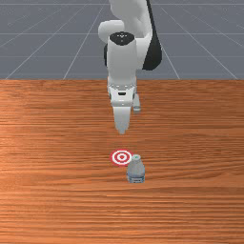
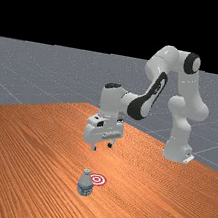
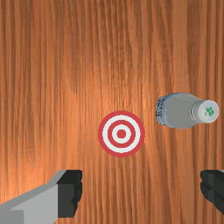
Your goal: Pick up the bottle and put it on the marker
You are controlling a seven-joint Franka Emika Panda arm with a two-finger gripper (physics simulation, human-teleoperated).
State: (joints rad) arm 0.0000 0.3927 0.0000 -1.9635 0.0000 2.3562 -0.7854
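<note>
End effector (image 2: pixel 102 147) aloft, fingers (image 3: pixel 70 193) apart.

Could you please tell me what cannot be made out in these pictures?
- Label print on the bottle: far and front views, too small.
- Part of the marker: far view, hidden by the bottle.
- Arm: front view, cut by the top edge.
- Gripper: wrist view, cut by the edges.

The table (image 1: pixel 47 200) is grained orange-brown. Beyond, the grey floor (image 1: pixel 28 45) is crossed by pale lines (image 1: pixel 78 41). Black background (image 2: pixel 73 8) is seen above.
</note>
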